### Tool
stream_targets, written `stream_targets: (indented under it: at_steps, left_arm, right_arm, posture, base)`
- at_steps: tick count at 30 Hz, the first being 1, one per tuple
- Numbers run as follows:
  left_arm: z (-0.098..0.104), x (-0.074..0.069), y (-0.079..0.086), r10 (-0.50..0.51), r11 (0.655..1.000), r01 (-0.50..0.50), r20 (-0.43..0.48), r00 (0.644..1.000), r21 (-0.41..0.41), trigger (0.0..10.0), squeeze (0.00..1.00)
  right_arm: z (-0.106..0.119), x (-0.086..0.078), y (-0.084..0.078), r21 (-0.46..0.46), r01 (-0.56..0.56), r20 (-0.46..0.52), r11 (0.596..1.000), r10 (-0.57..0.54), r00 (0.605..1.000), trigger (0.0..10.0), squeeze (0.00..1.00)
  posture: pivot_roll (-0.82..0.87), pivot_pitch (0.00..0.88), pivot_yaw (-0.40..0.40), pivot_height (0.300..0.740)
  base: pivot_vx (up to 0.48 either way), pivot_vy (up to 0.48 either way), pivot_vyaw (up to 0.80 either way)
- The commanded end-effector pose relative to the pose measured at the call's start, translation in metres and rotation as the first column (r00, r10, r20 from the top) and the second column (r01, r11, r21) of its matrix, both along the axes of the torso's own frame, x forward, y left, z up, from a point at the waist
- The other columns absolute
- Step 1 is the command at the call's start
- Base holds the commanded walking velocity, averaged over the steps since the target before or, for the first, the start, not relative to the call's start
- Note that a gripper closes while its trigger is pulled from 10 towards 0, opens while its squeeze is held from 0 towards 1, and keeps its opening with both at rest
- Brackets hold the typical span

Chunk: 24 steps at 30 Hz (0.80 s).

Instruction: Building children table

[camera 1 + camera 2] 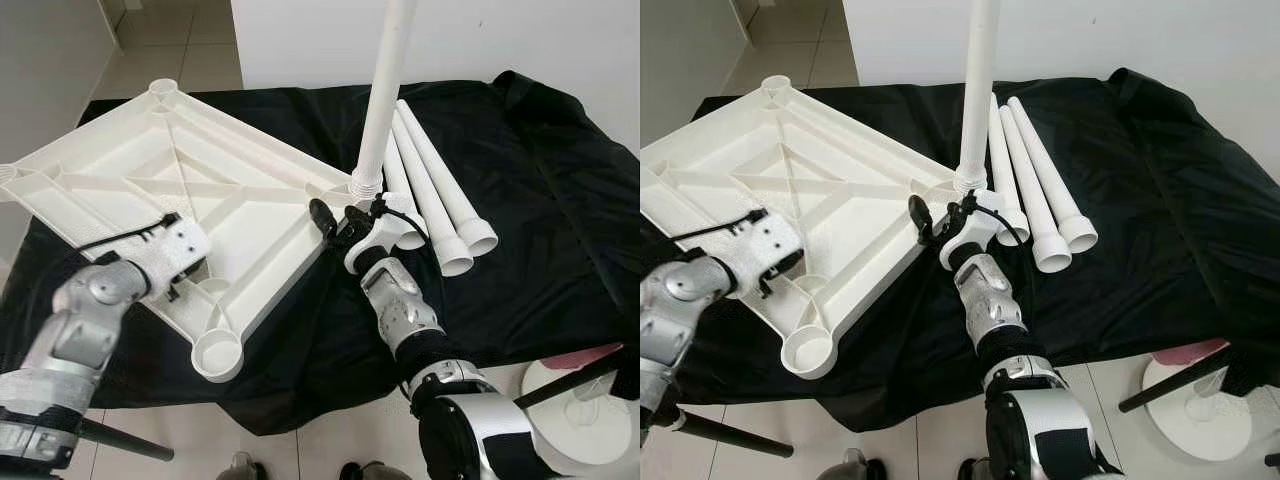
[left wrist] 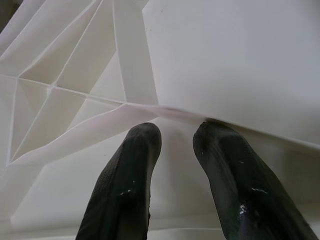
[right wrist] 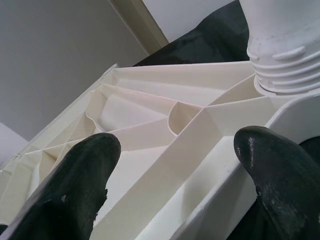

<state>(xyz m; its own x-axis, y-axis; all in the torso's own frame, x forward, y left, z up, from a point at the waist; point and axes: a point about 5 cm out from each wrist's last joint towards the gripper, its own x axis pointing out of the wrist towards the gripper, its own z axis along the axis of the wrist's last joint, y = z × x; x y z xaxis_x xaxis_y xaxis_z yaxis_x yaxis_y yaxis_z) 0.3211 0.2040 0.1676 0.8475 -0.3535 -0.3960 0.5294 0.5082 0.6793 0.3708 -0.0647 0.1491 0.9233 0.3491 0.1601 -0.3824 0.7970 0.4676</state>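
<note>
Building a kids' table: tabletop (image 1: 150, 165) lies upside down, ribs up, on the black-draped table (image 1: 560, 200), tilted, its near corner socket (image 1: 217, 355) just short of the front edge. 1 leg (image 1: 385, 90) stands upright in the right corner socket (image 1: 365, 185), thread still showing above the rim, so I'd judge it not fully seated. 3 spare legs (image 1: 440, 195) lie side by side just right of it, long axes running away from the robot, open ends toward it.

Right hand (image 1: 345, 225) sits at that corner just below the upright leg, fingers spread, straddling the top's rim per the right wrist view, not pinching the leg. Left hand (image 1: 185, 265) is on the near-left edge of the top, fingers (image 2: 130, 175) slightly apart, tips against a rib; it's moving.

Key relation: upright leg is directly above and just beyond the right hand, axis vertical. Spare legs are also on the right side, so the right arm is nearer for both. 3 sockets remain open.
</note>
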Motion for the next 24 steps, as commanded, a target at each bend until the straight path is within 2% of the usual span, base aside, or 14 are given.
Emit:
stream_targets:
  at_steps: [1,3,4,7,9,12,16,20,22,23,24]
  left_arm:
    - [-0.016,-0.011,-0.015,-0.106,0.994,0.108,-0.083,0.991,0.024,10.0,0.0]
    - [-0.019,-0.021,-0.028,-0.209,0.977,0.213,-0.137,0.968,0.014,10.0,0.0]
    - [-0.019,-0.021,-0.028,-0.209,0.977,0.213,-0.137,0.968,0.014,10.0,0.0]
    - [-0.019,-0.029,-0.039,-0.29,0.956,0.294,-0.183,0.939,-0.001,10.0,0.0]
    - [-0.018,-0.037,-0.049,-0.351,0.935,0.354,-0.224,0.909,-0.025,10.0,0.0]
    - [-0.016,-0.041,-0.057,-0.387,0.921,0.388,-0.237,0.891,-0.045,10.0,0.0]
    - [-0.012,-0.037,-0.066,-0.401,0.915,0.401,-0.209,0.892,-0.042,10.0,0.0]
    - [-0.01,-0.035,-0.067,-0.397,0.917,0.398,-0.195,0.897,-0.037,10.0,0.0]
    - [-0.006,-0.028,-0.064,-0.356,0.933,0.359,-0.164,0.92,-0.011,10.0,0.0]
    - [-0.006,-0.028,-0.064,-0.356,0.933,0.359,-0.164,0.92,-0.011,10.0,0.0]
    - [-0.003,-0.021,-0.056,-0.318,0.947,0.322,-0.139,0.938,0.009,10.0,0.0]
  right_arm:
    - [-0.004,-0.001,0.009,0.019,-0.019,-0.03,1.0,0.02,0.999,10.0,0.0]
    - [-0.004,0.001,0.008,0.017,-0.015,-0.039,1.0,0.016,0.999,10.0,0.0]
    - [-0.004,0.001,0.008,0.017,-0.015,-0.039,1.0,0.016,0.999,10.0,0.0]
    - [-0.004,0.003,0.008,0.018,-0.013,-0.047,1.0,0.014,0.999,10.0,0.0]
    - [-0.003,0.005,0.009,0.019,-0.016,-0.057,1.0,0.017,0.998,10.0,0.0]
    - [-0.003,0.006,0.011,0.022,-0.022,-0.068,1.0,0.024,0.997,10.0,0.0]
    - [-0.003,0.007,0.013,0.028,-0.028,-0.083,0.999,0.03,0.996,10.0,0.0]
    - [-0.004,0.008,0.013,0.029,-0.029,-0.088,0.999,0.031,0.996,10.0,0.0]
    - [-0.003,0.008,0.013,0.031,-0.028,-0.077,0.999,0.031,0.997,10.0,0.0]
    - [-0.003,0.008,0.013,0.031,-0.028,-0.077,0.999,0.031,0.997,10.0,0.0]
    - [-0.001,0.007,0.012,0.017,-0.029,-0.042,0.999,0.03,0.999,10.0,0.0]
  posture:
    - [0.05,0.102,0.011,0.74]
    - [0.06,0.108,0.015,0.74]
    - [0.06,0.108,0.015,0.74]
    - [0.06,0.11,0.017,0.74]
    - [0.06,0.112,0.022,0.74]
    - [0.06,0.113,0.024,0.74]
    - [0.06,0.113,0.03,0.74]
    - [0.06,0.113,0.03,0.74]
    - [0.07,0.112,0.029,0.74]
    - [0.07,0.112,0.029,0.74]
    - [0.07,0.112,0.029,0.74]
  base:
    - [0.0,0.0,0.0]
    - [0.0,0.0,0.0]
    - [0.0,0.0,0.0]
    - [0.0,0.0,0.0]
    - [0.0,0.0,0.0]
    - [0.0,0.0,0.0]
    - [0.0,0.0,0.0]
    - [0.0,0.0,0.0]
    - [0.0,0.0,0.0]
    - [0.0,0.0,0.0]
    - [0.0,0.0,0.0]
